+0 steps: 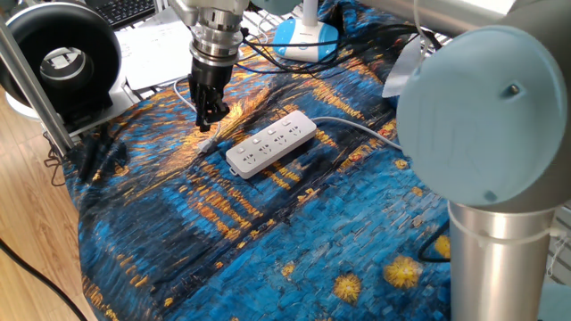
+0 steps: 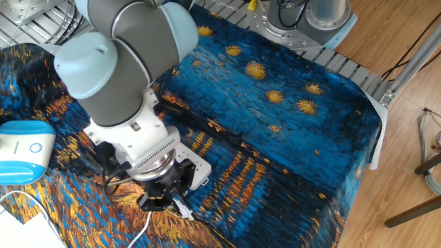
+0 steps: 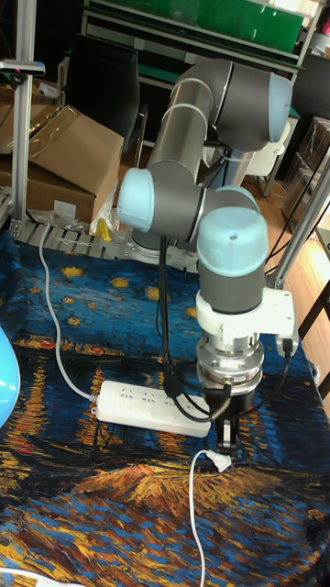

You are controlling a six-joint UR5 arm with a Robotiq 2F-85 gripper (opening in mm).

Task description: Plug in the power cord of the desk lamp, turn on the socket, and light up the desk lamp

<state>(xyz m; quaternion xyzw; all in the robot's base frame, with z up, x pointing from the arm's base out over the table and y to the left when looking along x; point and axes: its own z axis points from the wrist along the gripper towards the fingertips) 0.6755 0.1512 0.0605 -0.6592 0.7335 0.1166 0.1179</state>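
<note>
We see the black two-finger gripper [image 3: 226,431] pointing down just above the small white plug of the thin white power cord [image 3: 219,459], which lies on the blue-and-gold painted cloth [image 1: 268,232] beside the white oblong socket strip [image 1: 270,143]. Fingers look nearly pressed together; we cannot tell for sure. The light-blue-based desk lamp [image 1: 303,36] stands behind.
</note>
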